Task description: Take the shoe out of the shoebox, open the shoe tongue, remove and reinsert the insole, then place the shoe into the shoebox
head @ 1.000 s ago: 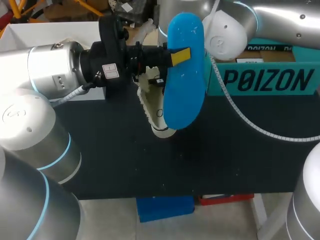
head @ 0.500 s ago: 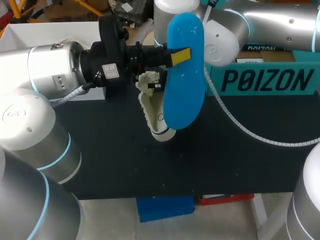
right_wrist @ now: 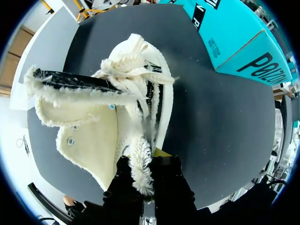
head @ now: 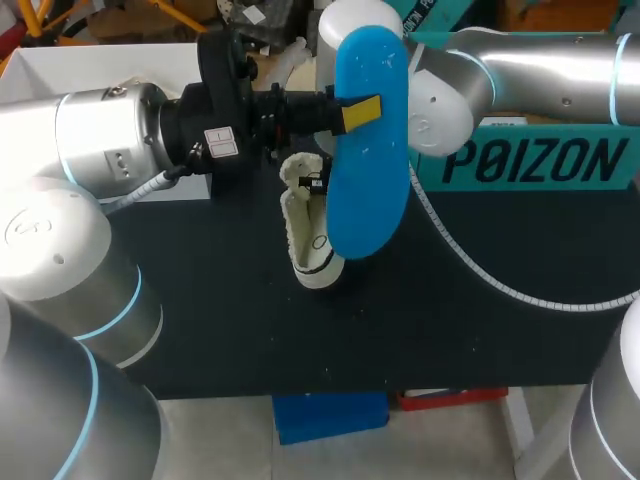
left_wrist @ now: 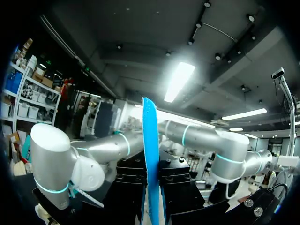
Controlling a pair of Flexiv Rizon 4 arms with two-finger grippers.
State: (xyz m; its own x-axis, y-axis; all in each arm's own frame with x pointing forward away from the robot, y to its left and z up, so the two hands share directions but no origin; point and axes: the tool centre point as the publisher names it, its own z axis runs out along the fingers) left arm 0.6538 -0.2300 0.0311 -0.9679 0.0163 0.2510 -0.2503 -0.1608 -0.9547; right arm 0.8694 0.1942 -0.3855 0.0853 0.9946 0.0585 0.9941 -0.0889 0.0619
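Head view: L arm comes in from the left. The left gripper (head: 355,112) pinches the blue insole (head: 370,190) about mid-length, one yellow tip flat on its face. The insole hangs upright above the table (head: 200,300), w/ its long axis running up-down. The white shoe (head: 308,240) sits just left of the insole and partly behind it, heel end toward the near side and resting on the table. R arm (head: 540,70) reaches in from the far right. Its gripper is hidden behind the insole. The teal shoebox (head: 540,160) is far right, well apart from the shoe.

L wrist view: the insole (left_wrist: 151,164) shows edge-on, clamped between the black fingers (left_wrist: 131,187), so the jaws are narrow and closed on it.

R wrist view: the right gripper (right_wrist: 143,180) is closed narrow on a fuzzy edge strip of the shoe (right_wrist: 117,117), w/ one yellow tip showing. The shoe's mouth is pulled open beside the fingers and the laces are bunched ahead. The shoebox (right_wrist: 234,37) lies beyond.

Risks, as I judge them:
- The insole is long, thin and held at only one spot, so it could pivot or slip in the pinch on the way down. It could also buckle if its tip catches the laces or rim instead of going into the mouth.
- The shoe is held only by soft trim. A push from the insole may twist it or pull it free, closing the opening.
- The left gripper is well above the right one, but a collision is possible on the way down.
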